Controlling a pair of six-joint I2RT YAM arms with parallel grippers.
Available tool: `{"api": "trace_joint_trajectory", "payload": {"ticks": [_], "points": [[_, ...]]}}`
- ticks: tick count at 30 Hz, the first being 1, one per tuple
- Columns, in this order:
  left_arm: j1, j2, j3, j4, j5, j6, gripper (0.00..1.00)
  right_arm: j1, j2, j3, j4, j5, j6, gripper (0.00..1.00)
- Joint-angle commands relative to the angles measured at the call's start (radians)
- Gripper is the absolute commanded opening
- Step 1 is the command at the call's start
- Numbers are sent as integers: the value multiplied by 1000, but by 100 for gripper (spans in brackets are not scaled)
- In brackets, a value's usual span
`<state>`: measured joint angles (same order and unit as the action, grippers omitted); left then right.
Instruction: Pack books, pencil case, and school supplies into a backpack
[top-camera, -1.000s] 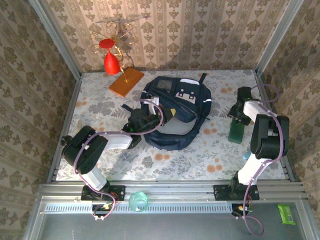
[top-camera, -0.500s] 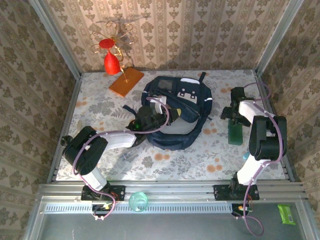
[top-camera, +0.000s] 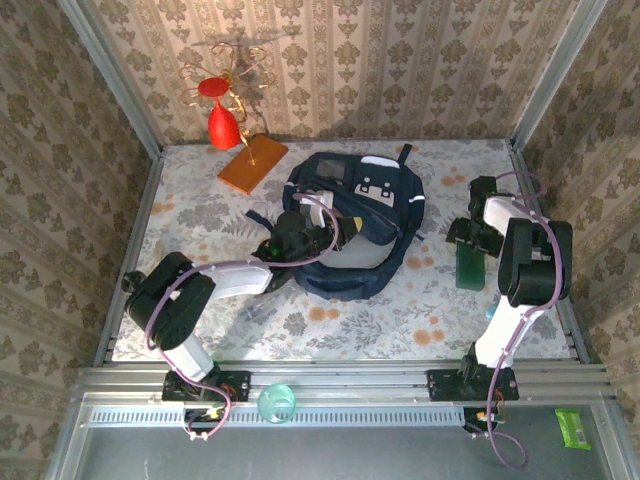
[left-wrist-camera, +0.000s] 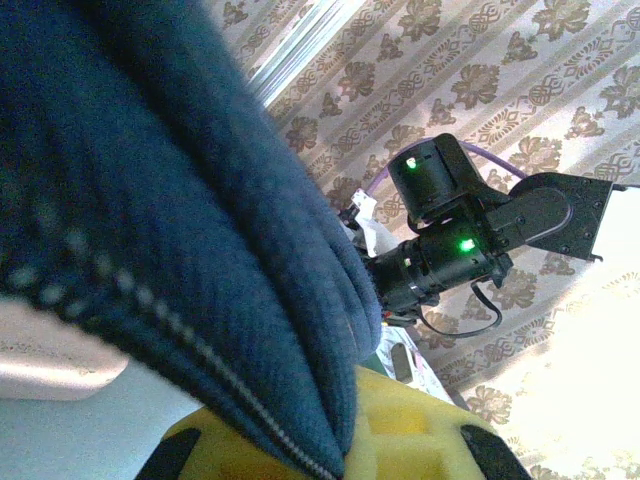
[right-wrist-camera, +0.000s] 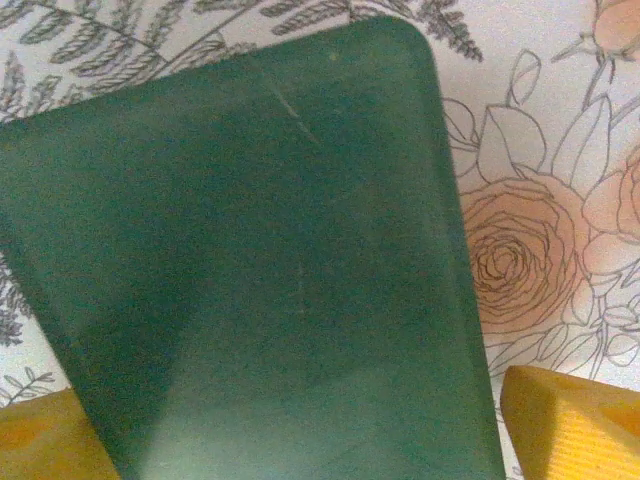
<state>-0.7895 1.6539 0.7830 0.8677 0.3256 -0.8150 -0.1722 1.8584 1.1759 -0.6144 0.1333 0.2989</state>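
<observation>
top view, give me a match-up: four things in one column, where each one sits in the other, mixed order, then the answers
Things:
1. backpack
2. green book
3. orange slab
4. green packet

Places:
a. far left part of the table
b. off the table, near right corner of the view
c. middle of the table
d. right side of the table

Pairs: 1-c, 2-d, 3-a, 4-b

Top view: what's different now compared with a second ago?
The left gripper, shut on the flap of the backpack, moved it slightly to the right, the opening staying about as wide. The right gripper, jaws open, shifted slightly above the dark green book. The orange slab and red ornament stayed put.
</observation>
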Motion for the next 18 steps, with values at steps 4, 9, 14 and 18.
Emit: {"api": "trace_joint_trajectory", "payload": {"ticks": [4,9,14,18], "points": [[21,-8,-18,65,27,-10,0,2,-28,4,-15,-108,-3,60],[34,-12,-4,66,32,-42,0,9,-246,-73,51,-276,79,53],[33,-29,60,-25,12,-29,0,91,-517,-231,127,-490,158,49],[26,-55,146,-156,-7,32,0,219,-695,-297,43,-506,65,48]]}}
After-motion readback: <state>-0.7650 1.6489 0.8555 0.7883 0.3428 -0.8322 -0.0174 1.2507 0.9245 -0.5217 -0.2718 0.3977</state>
